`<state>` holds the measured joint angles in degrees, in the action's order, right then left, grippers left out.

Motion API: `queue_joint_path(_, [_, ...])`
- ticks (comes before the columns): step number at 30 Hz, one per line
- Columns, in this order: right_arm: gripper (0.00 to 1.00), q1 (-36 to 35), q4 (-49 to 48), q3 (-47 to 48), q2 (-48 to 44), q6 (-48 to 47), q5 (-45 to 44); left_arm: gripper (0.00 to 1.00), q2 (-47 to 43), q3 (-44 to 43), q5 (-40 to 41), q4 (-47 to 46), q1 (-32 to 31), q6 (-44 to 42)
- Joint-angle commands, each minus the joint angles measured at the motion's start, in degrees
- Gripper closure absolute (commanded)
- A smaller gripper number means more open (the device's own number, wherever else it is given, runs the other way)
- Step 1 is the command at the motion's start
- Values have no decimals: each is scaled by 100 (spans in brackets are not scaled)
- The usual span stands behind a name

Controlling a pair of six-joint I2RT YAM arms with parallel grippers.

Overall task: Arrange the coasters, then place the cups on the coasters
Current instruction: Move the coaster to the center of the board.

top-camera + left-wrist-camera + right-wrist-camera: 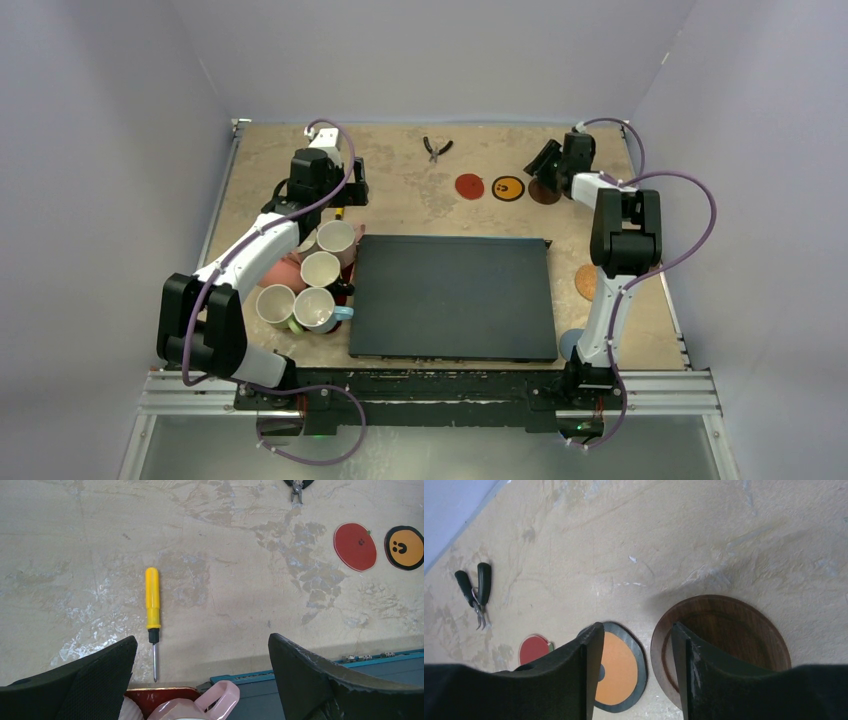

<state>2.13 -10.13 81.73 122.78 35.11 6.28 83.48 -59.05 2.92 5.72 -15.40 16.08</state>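
Note:
Three coasters lie in a row at the back: red (469, 185), yellow with black marks (508, 187) and dark brown (543, 191). My right gripper (636, 627) hovers open over the gap between the yellow coaster (621, 670) and the dark brown coaster (734, 630), holding nothing. A brown coaster (585, 282) and a grey-blue coaster (570, 345) show partly behind the right arm. Several cups (320, 269) cluster at the left. My left gripper (202, 639) is wide open and empty above a pale pink cup's handle (222, 697).
A large black case (455, 298) fills the table's middle. Pliers (435, 148) lie at the back centre. A yellow screwdriver (152, 600) lies beyond the cups, which stand on a red tray (165, 695). Walls close the table on three sides.

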Motion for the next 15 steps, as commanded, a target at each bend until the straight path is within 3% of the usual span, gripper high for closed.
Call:
queue_joint_path(1, [42,-64,745,104,-29,-382,492,2,23,-292,-22,23,-16,36])
queue_joint_path(7, [34,-63,999,181,-494,-586,576,2,-27,-296,12,29,-18,36])
queue_joint_path(15, [31,-51,2213,75,-1333,-1173,408,2,-227,-257,112,26,-20,53])
